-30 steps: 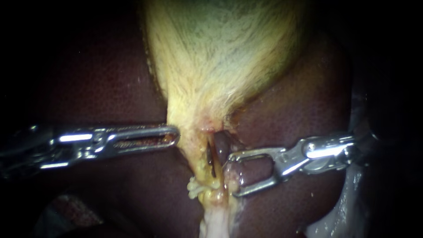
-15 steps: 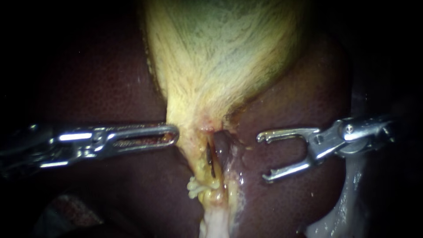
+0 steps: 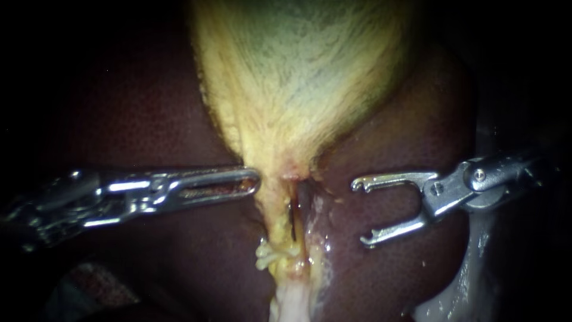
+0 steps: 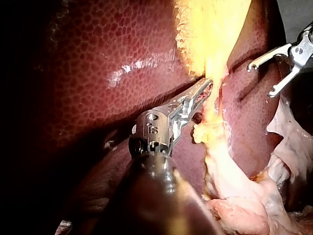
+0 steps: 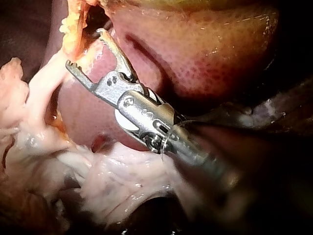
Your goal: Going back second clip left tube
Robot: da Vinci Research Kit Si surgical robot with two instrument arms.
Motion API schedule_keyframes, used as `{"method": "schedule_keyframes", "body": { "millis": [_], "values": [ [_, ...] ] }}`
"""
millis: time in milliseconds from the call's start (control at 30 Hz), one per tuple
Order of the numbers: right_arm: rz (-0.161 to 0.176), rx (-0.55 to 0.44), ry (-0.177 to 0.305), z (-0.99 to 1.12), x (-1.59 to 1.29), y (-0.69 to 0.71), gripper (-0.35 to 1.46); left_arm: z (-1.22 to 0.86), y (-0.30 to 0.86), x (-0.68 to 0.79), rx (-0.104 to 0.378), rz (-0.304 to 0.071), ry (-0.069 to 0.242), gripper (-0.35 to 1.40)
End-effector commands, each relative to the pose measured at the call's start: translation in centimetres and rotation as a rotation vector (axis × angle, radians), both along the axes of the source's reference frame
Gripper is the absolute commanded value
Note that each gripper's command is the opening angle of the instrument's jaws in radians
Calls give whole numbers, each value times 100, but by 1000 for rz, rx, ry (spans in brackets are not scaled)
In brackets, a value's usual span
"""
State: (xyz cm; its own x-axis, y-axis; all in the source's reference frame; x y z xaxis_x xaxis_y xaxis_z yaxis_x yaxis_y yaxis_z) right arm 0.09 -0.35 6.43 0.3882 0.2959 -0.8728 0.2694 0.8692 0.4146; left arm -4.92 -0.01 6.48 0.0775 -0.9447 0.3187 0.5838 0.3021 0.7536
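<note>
Our slender steel right instrument (image 3: 361,211) holds its hooked jaws apart and empty over the dark red liver (image 3: 393,149), near the pale yellow tube (image 3: 277,217) beside a thin dark gap (image 3: 292,225). Our steel left instrument (image 3: 255,180), jaws together, touches the neck of the yellow-green gallbladder (image 3: 298,83).

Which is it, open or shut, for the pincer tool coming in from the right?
Open. The right instrument has its two jaws standing apart with a clear gap, holding nothing, over the liver.
</note>
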Motion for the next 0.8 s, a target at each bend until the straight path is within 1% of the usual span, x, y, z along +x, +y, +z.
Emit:
{"method": "schedule_keyframes", "body": {
  "millis": [33, 300, 800],
  "values": [
    [0, 0, 0, 0, 0, 0, 60, 1, 0, -2, 1, 5, 0, -35],
    [-2, -5, 2, 0, -1, 0, 60, 4, 1, -5, 1, 4, 1, -35],
    [-6, -15, 6, -3, -1, -1, 60, 7, 2, -4, 1, 5, 0, -35]
  ]
}}
